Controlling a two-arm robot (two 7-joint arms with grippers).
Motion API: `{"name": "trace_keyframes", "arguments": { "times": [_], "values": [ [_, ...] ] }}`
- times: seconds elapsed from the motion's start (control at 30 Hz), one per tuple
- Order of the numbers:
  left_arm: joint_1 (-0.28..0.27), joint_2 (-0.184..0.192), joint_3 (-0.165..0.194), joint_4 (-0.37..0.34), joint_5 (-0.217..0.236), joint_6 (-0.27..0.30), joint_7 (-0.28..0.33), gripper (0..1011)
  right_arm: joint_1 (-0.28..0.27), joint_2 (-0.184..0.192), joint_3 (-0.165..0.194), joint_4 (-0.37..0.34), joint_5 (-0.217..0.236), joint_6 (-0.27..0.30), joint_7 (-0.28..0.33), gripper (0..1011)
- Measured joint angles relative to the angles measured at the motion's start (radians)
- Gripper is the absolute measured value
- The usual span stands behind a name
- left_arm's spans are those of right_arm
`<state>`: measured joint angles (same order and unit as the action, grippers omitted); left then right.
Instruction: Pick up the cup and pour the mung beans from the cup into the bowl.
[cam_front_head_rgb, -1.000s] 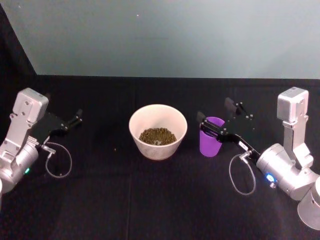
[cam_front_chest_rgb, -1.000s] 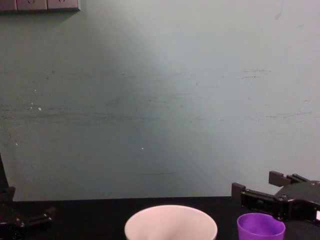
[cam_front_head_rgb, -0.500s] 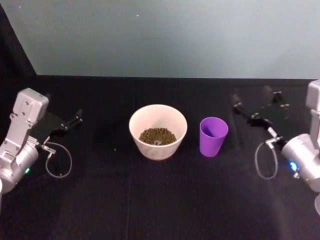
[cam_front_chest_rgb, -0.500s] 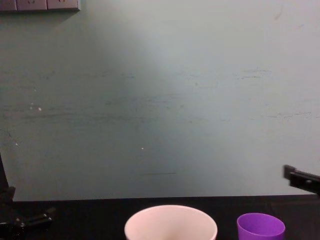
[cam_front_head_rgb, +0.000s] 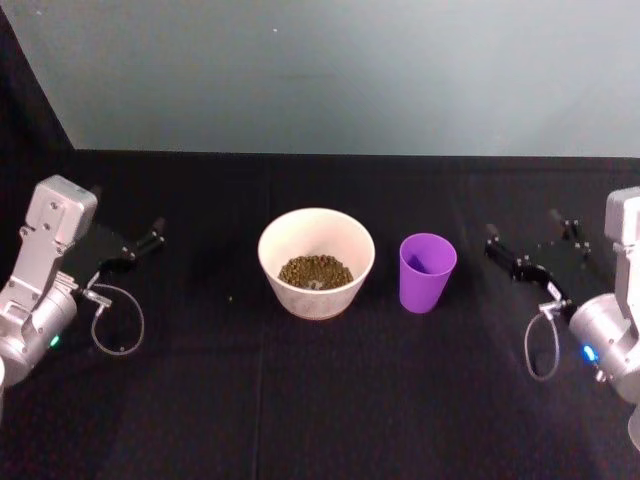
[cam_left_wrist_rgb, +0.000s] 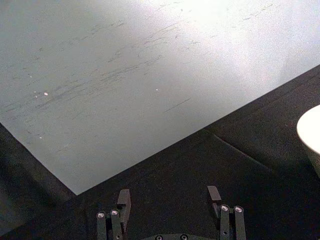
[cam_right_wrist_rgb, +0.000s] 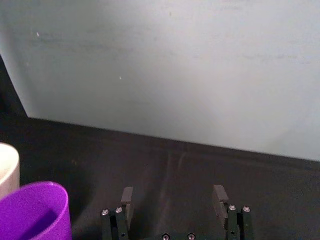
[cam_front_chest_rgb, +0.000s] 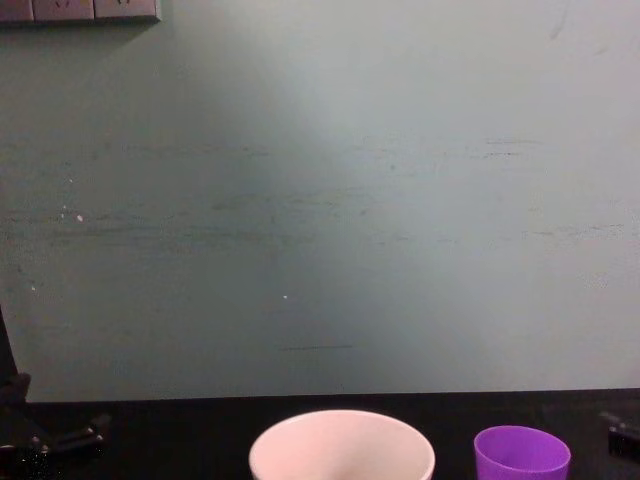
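The pale bowl stands mid-table with mung beans lying in its bottom. Just to its right the purple cup stands upright, and I see only purple inside it. My right gripper is open, well apart from the cup on its right side, with nothing between its fingers. In the right wrist view the open gripper has the cup and the bowl's edge off to one side. My left gripper rests open at the far left. The chest view shows the bowl's rim and the cup.
A black cloth covers the table, which ends at a plain grey-green wall. A loose cable loop hangs by the left arm and another by the right arm. The left wrist view catches the bowl's rim.
My right gripper has let go of the cup and drawn back to the right. The cup stays upright beside the bowl. The left arm has not moved.
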<state>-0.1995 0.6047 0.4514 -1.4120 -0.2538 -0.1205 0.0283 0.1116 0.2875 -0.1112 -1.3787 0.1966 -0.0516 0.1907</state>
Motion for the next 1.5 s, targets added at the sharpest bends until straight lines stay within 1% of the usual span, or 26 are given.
{"name": "trace_keyframes", "arguments": {
  "times": [0.1,0.13,0.2,1.5],
  "values": [
    [0.000,0.000,0.000,0.000,0.000,0.000,0.000,1000,-0.002,-0.001,0.000,0.004,-0.013,0.015,0.000,1003],
    [0.000,0.000,0.000,0.000,0.000,0.000,0.000,1000,-0.003,-0.002,-0.003,0.003,-0.028,0.031,-0.003,1003],
    [0.000,0.000,0.000,0.000,0.000,0.000,0.000,1000,-0.004,-0.003,-0.006,0.001,-0.038,0.041,-0.007,1003],
    [0.000,0.000,0.000,0.000,0.000,0.000,0.000,1000,-0.003,-0.002,-0.004,0.003,-0.024,0.027,-0.001,1003]
  ]
}}
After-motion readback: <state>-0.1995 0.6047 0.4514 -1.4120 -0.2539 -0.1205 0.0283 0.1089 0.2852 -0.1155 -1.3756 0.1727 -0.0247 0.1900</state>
